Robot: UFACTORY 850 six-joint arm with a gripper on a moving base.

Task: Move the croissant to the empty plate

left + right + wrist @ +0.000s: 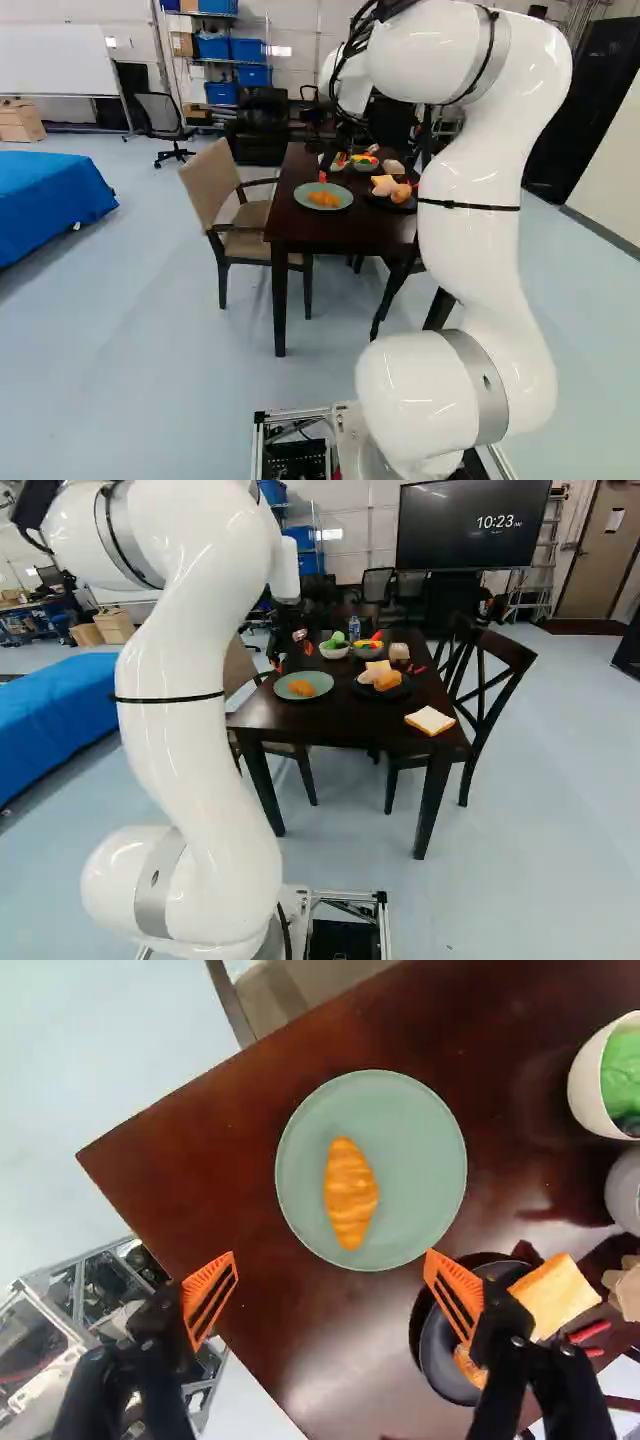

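In the right base view my gripper (304,642) hangs over the table behind the green plate (324,678). The wrist view has the gripper (332,1285) open, its orange-padded fingers wide apart with nothing held. Ahead of the fingers, the golden croissant (350,1193) lies on the green plate (430,1140), off its middle. Close by one finger is a black plate (440,1360), partly hidden by it, bearing bread and an orange-brown piece. Both plates in view carry food.
On the dark table (340,725) stand a bowl of green food (335,649), a bowl of colourful pieces (367,650) and a jar (399,653). A bread slice (430,720) lies near its edge. Chairs (218,190) (490,680) flank the table.
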